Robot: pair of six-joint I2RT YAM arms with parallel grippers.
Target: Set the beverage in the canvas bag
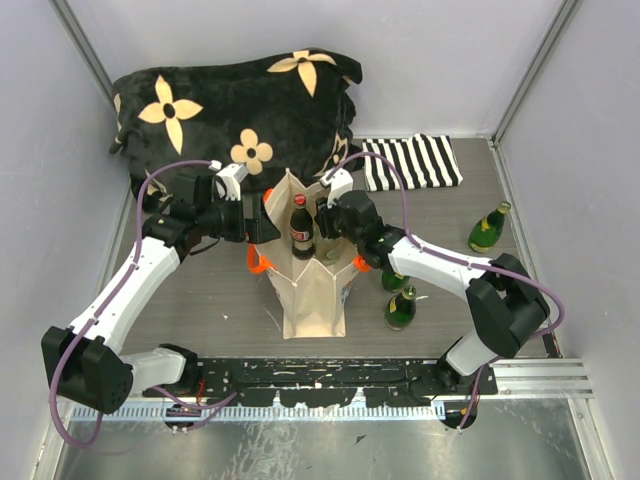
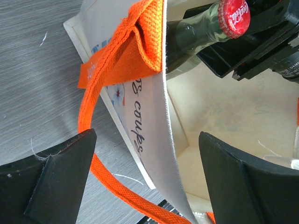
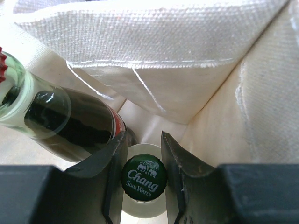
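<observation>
Grey wood-grain table (image 1: 220,300) between pale walls (image 1: 420,60) holds a black flowered cushion (image 1: 220,90), a striped cloth (image 1: 412,162) and the upright canvas bag (image 1: 312,300), where the left gripper (image 2: 145,140) spreads wide astride its wall and the right gripper (image 3: 143,137) pinches a soda bottle (image 3: 144,177) inside, beside a cola bottle (image 1: 301,228).

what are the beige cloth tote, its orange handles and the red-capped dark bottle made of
Beige cloth tote: matte canvas, visible weave. Orange handles: ribbed woven webbing, fibre unclear. Red-capped dark bottle: glossy glass with reflections; crimped cap probably metal.
</observation>
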